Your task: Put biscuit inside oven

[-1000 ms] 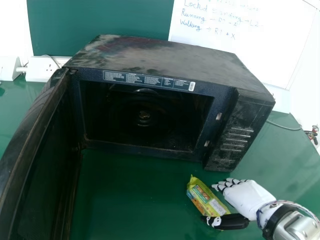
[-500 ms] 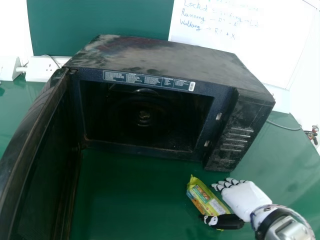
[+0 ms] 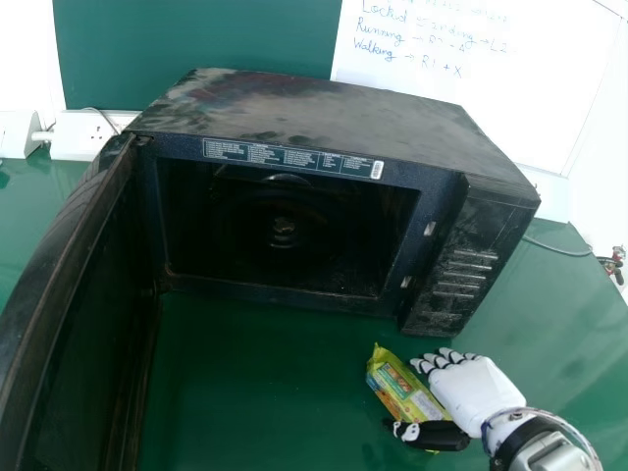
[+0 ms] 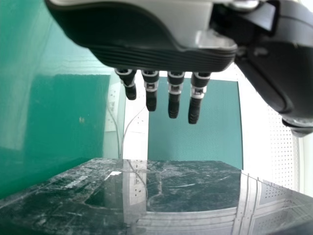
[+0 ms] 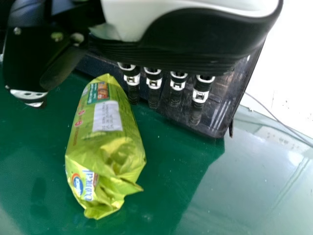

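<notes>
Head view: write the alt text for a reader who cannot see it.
The robot's right hand, fingers open, is beside a yellow-green biscuit packet lying on a green table. Behind them stands a black microwave oven, its door swung open on the left and its inside dark.

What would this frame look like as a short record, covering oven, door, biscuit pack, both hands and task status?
Oven: black, on the green table
Door: open, on the left side
Biscuit pack: on the table before the oven's right side
Right hand: open, thumb and fingers on either side of the pack
Left hand: open, fingers straight
Task status: pack outside the oven
</notes>
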Controlling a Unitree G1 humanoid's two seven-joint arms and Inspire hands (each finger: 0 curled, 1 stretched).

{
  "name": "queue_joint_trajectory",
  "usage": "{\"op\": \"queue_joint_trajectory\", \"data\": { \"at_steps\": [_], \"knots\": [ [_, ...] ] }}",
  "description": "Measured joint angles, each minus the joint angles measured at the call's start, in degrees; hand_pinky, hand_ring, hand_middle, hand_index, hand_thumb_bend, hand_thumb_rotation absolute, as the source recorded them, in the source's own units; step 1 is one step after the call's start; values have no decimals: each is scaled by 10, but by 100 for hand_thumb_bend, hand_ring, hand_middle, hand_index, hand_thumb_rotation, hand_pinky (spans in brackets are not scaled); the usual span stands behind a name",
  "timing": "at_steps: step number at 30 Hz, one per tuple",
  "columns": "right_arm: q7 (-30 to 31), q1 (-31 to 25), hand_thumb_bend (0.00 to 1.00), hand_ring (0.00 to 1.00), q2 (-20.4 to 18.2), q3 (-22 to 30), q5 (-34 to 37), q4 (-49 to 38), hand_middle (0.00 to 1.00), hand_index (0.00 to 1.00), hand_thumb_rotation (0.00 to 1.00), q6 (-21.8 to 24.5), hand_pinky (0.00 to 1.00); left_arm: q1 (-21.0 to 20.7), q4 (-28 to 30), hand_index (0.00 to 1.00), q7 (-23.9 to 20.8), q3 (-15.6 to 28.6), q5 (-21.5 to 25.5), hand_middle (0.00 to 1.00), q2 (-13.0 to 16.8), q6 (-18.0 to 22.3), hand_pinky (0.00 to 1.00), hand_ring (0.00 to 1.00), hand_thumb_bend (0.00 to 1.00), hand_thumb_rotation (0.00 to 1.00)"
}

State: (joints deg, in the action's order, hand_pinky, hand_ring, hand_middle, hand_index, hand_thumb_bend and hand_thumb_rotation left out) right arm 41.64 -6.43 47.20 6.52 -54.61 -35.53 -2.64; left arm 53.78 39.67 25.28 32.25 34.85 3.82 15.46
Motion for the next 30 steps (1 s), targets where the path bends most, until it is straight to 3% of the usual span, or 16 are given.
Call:
{"op": "queue_joint_trajectory", "data": {
  "at_steps": [30],
  "knots": [
    [-43,-11,83,93,-8,-14,-37,51,100,100,97,1,85,12,1,71,3,2,3,81,0,1,60,71,100,100]
  ]
}}
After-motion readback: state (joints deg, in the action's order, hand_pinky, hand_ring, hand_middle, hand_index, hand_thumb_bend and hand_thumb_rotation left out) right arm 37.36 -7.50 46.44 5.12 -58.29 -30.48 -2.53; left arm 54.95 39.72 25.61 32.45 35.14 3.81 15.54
